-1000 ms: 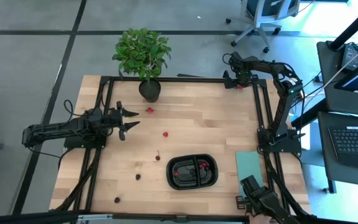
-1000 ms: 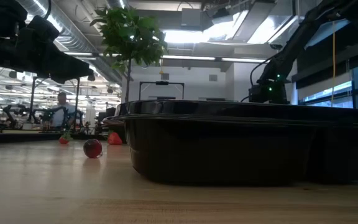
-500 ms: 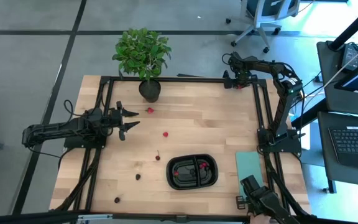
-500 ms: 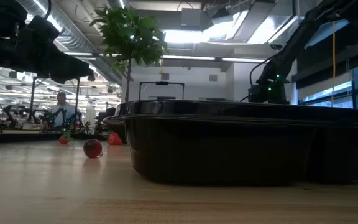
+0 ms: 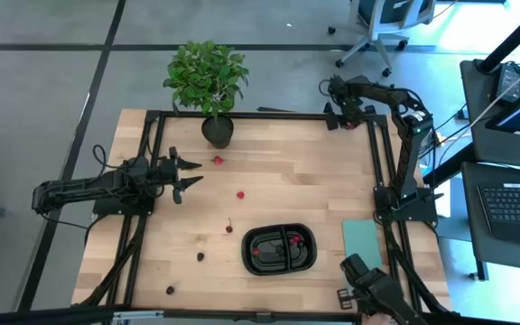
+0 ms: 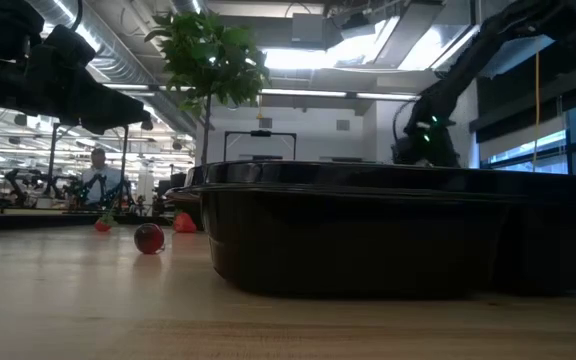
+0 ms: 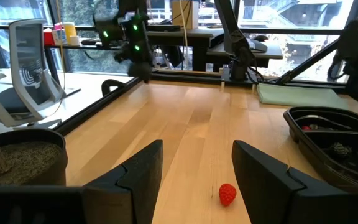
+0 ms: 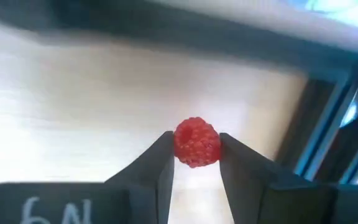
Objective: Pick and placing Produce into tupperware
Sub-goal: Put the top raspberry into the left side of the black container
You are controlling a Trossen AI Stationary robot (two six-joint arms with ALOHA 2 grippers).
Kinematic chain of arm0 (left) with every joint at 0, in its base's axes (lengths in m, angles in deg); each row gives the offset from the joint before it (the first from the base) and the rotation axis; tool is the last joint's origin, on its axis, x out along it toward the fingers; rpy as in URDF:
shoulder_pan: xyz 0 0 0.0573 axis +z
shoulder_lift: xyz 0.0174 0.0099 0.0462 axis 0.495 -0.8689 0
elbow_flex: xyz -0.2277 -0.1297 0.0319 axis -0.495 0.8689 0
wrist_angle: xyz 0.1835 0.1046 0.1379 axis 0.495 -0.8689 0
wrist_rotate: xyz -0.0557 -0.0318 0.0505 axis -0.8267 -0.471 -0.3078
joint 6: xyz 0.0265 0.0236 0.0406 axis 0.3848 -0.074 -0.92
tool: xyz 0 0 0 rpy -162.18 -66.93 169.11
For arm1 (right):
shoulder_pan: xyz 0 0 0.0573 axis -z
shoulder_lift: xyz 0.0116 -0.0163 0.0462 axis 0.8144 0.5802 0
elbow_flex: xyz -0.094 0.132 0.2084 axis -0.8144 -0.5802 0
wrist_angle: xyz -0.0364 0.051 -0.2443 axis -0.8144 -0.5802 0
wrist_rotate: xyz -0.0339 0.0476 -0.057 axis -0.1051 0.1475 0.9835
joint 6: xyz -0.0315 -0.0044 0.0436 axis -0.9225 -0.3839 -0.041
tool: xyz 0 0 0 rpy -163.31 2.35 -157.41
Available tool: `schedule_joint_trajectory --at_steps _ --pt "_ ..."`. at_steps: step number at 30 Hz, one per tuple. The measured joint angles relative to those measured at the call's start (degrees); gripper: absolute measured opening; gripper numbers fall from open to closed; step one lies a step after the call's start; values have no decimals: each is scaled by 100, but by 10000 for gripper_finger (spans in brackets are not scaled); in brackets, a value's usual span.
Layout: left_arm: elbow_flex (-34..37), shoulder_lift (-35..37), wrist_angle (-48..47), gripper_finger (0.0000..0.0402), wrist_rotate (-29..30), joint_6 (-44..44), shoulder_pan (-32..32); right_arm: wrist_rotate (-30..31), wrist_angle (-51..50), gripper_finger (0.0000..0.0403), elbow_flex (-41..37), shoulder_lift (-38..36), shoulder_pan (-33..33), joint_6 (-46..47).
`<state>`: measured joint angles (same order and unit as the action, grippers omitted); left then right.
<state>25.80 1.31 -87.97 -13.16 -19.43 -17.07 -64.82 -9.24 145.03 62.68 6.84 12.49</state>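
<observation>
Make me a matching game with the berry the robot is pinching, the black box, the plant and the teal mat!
Things:
1. bumpy red raspberry
2. black oval two-compartment plastic container
3. leafy green potted plant
4. flat pale teal mat

Places:
A. far table edge
B. between the right gripper's fingers
C. right of the container
D. near table edge, berries inside

Pairs: 1-B, 2-D, 3-A, 4-C

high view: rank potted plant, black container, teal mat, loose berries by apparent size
1. Potted plant, largest by its foliage.
2. Black container.
3. Teal mat, though an arm partly covers it, so its rank against the container is unsure.
4. Loose berries, tiny and all alike.
</observation>
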Motion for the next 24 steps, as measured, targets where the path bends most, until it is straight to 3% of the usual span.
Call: schedule_joint_trajectory --at_steps 9,16,24 --pt "0 -2 2 186 0 -2 0 -117 -1532 116 957 -43 -936 -130" --pt "0 -2 2 186 0 -1 0 -1066 -2172 111 1499 -42 -2162 -405" --pt "0 -1 2 186 0 -2 2 -2083 -2002 112 1914 -176 -4104 -583"
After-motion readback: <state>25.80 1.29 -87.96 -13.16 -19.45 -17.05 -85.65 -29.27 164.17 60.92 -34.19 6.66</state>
